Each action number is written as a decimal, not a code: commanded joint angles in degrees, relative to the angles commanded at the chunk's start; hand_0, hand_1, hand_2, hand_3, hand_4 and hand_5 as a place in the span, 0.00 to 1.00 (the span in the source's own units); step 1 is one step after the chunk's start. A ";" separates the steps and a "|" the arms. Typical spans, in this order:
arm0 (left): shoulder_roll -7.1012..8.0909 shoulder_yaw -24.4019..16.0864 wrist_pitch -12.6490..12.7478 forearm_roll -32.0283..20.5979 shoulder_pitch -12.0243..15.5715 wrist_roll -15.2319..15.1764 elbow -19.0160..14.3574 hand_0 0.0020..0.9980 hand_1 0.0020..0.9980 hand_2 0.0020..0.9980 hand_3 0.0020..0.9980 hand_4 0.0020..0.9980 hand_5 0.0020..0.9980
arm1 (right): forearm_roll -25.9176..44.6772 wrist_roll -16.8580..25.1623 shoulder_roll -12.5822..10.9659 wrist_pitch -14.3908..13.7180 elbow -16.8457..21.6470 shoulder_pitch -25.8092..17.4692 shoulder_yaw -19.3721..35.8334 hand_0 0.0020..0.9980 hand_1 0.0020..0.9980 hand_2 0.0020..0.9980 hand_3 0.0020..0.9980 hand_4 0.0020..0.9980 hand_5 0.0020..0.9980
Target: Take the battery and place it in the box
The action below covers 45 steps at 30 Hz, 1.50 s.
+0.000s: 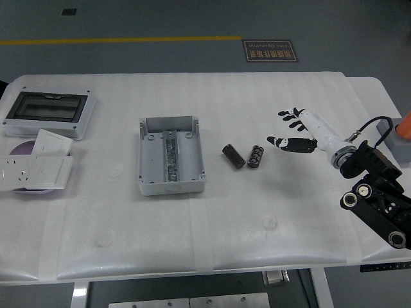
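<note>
Fingers (290, 116) of the right hand (298, 131) are seen spread and empty, thumb stuck out toward the tabletop's middle; nothing is held. The hand is held over the tabletop (257, 212) toward its right edge, just right of the two batteries and apart from them. The black right arm (376, 196) is brought in from the lower right corner.

Two dark batteries are laid side by side near the tabletop's centre: left battery (234, 156) angled, right battery (255, 156) nearly upright in the picture, not touching. The open grey box (171, 156) is placed left of them, well apart from the hand, a dark strip seen along its floor.

A grey enclosure with a dark window (47, 113) is set at the far left corner. White socket plates (35, 165) are stacked at the left edge. A grey block (397, 142) is seen at the right edge.
</note>
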 joint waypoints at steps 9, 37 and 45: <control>0.08 -0.03 0.04 0.14 -0.17 -0.03 0.00 0.65 0.66 0.62 0.60 0.47 0.41 | -2.11 -1.58 1.64 2.12 -2.54 3.27 -4.07 0.69 0.73 0.85 0.91 0.90 0.47; 0.13 1.94 0.25 -1.81 -0.70 -0.75 0.00 0.65 0.66 0.62 0.59 0.46 0.41 | -4.75 -5.02 1.75 4.13 -7.19 12.11 -19.38 0.69 0.69 0.77 0.85 0.94 0.53; 0.13 2.63 0.30 -2.56 -0.83 -0.97 0.00 0.65 0.66 0.62 0.59 0.46 0.41 | -3.80 -4.74 2.11 3.10 -8.14 12.72 -20.67 0.68 0.68 0.73 0.81 0.93 0.52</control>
